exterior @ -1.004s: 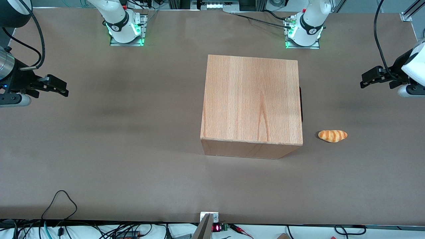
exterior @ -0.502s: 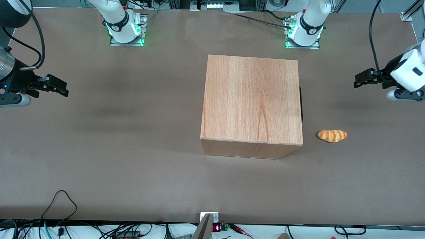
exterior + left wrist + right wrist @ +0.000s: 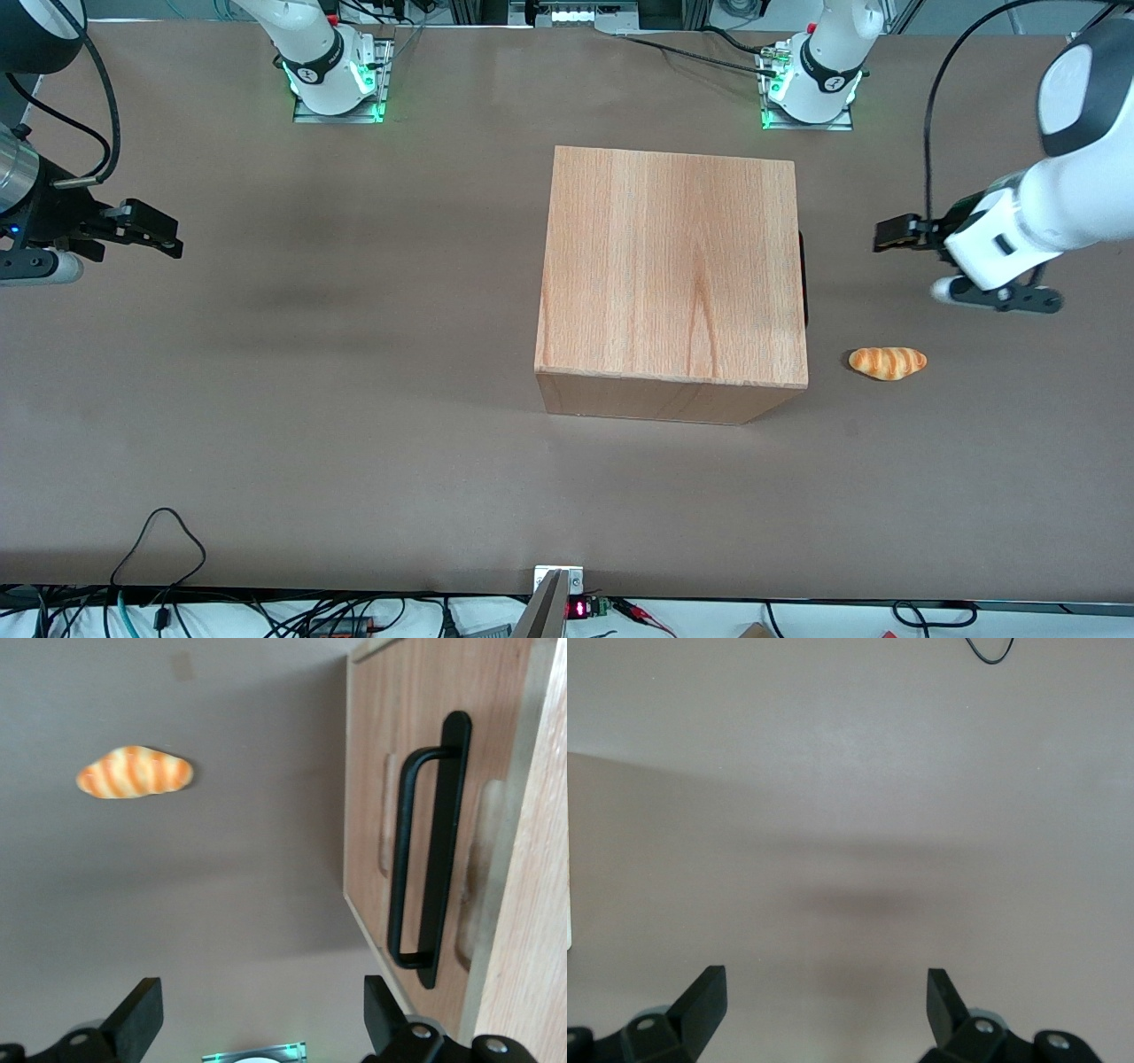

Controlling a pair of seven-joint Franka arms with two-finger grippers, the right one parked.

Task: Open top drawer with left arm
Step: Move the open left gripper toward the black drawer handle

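Observation:
A pale wooden cabinet (image 3: 671,273) stands mid-table, its front turned toward the working arm's end. In the front view only a black sliver of the handle (image 3: 803,275) shows at that edge. The left wrist view looks onto the top drawer (image 3: 368,815), which is shut, with its long black bar handle (image 3: 443,842). My left gripper (image 3: 890,235) hovers in front of the drawer, a short gap from the handle. It is open (image 3: 263,1023), with only bare table between its fingers (image 3: 137,1014).
An orange-striped bread roll (image 3: 887,362) lies on the brown table in front of the cabinet, nearer the front camera than the gripper; it also shows in the wrist view as the roll (image 3: 134,773). The arm bases (image 3: 808,84) sit at the table's edge farthest from the camera.
The left arm has swung in from the table's end toward the cabinet front, bringing the open gripper much closer to the drawer handle. The drawer and roll have not moved.

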